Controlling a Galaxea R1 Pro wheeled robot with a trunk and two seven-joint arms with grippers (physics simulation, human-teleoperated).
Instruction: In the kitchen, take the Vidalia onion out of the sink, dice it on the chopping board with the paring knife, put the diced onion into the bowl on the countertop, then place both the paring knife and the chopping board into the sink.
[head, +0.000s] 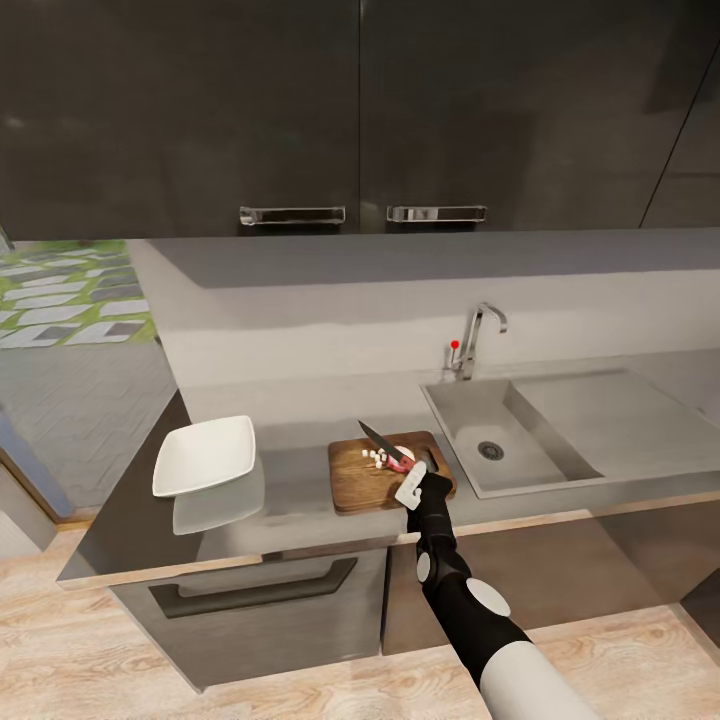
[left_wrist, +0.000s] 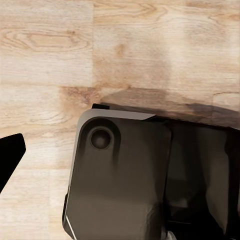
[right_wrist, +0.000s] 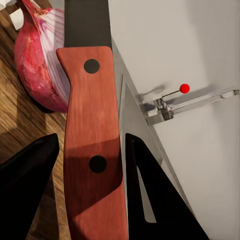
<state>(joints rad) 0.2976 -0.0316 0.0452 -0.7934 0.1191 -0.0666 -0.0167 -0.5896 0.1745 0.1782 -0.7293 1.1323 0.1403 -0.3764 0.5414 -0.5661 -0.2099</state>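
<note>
A dark grey robot base (left_wrist: 120, 180) stands on pale wooden floor (left_wrist: 100, 50).

The chopping board (head: 385, 474) is showing dark wood grain; the paring knife (right_wrist: 92, 145) is showing a matt red-brown riveted handle; the countertop (head: 290, 430) is looking smooth, glossy grey.

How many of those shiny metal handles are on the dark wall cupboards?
2. One chrome bar handle sits at the bottom edge of the dark cupboard door above the white square bowl; the other is just beside it, above the tap.
</note>
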